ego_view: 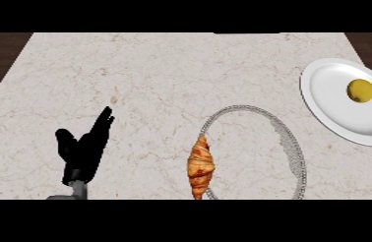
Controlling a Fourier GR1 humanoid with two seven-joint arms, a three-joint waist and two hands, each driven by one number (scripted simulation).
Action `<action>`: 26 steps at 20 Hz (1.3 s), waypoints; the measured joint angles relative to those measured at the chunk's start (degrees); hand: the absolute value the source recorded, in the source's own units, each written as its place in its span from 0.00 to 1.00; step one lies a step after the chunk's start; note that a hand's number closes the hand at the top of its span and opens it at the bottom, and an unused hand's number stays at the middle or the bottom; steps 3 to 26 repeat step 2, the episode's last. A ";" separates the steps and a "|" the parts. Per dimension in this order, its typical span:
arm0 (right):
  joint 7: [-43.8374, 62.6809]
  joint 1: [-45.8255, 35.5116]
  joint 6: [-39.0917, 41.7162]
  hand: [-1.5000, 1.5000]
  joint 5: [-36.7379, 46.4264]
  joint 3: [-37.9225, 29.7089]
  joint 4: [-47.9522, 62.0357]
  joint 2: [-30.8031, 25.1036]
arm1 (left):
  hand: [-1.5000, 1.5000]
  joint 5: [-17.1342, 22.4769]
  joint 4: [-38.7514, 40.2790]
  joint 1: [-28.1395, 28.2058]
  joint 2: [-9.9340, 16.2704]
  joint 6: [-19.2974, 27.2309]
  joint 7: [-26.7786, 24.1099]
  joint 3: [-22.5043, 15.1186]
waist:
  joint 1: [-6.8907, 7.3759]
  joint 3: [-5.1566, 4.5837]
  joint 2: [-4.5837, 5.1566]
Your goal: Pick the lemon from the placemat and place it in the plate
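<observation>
Left hand rests with fingers straight near croissant; lemon sits in plate.

The yellow lemon lies in the white plate at the right edge; the round placemat is nearer.

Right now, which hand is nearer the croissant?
Left. The left hand rests open on the counter to the left of the croissant, apart from it. The right hand is not in view, so its distance cannot be judged.
</observation>
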 measured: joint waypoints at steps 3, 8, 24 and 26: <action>0.76 1.80 -0.63 0.00 -0.58 0.37 -2.55 1.11 | 0.50 -0.27 -0.04 -0.18 -0.07 0.00 0.60 -0.03 | 0.01 -0.04 0.04; 0.76 1.80 -0.63 0.00 -0.58 0.37 -2.55 1.11 | 0.50 -0.27 -0.04 -0.18 -0.07 0.00 0.60 -0.03 | 0.01 -0.04 0.04; 0.76 1.80 -0.63 0.00 -0.58 0.37 -2.55 1.11 | 0.50 -0.27 -0.04 -0.18 -0.07 0.00 0.60 -0.03 | 0.01 -0.04 0.04; 0.76 1.80 -0.63 0.00 -0.58 0.37 -2.55 1.11 | 0.50 -0.27 -0.04 -0.18 -0.07 0.00 0.60 -0.03 | 0.01 -0.04 0.04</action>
